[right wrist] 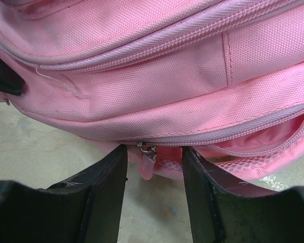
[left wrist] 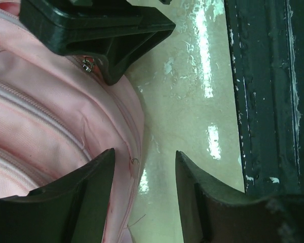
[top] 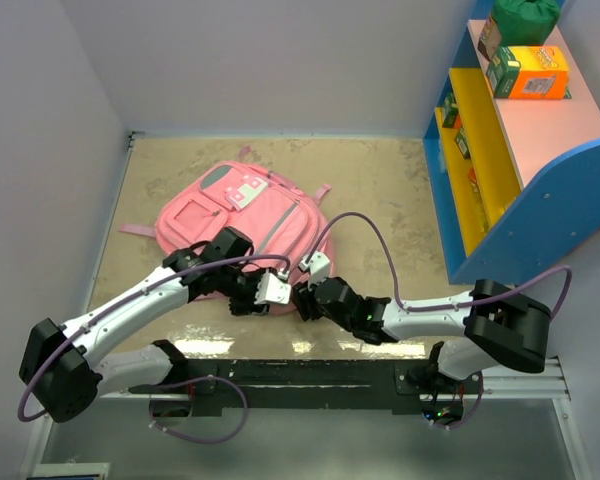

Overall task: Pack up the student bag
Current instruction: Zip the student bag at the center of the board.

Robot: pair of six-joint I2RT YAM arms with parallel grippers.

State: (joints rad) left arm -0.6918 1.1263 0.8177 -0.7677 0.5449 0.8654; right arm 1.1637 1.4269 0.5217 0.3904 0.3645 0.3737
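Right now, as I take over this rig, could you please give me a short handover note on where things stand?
Left gripper: open, straddling the near edge of the student bag, holding nothing.
Right gripper: open around a zip pull, not pinching it.
The bag lies front up on the table; that zip is partly open, pink lining showing.
Done: both arms are at the bag.
Left: pinch the pull, open the bag fully, pack it.

We see the large pink backpack as matt woven cloth with ribbed zip tape, and its small zip pull as shiny metal. The beige tabletop looks smooth and glossy. The black fingers of the right gripper look like matt, scuffed plastic.
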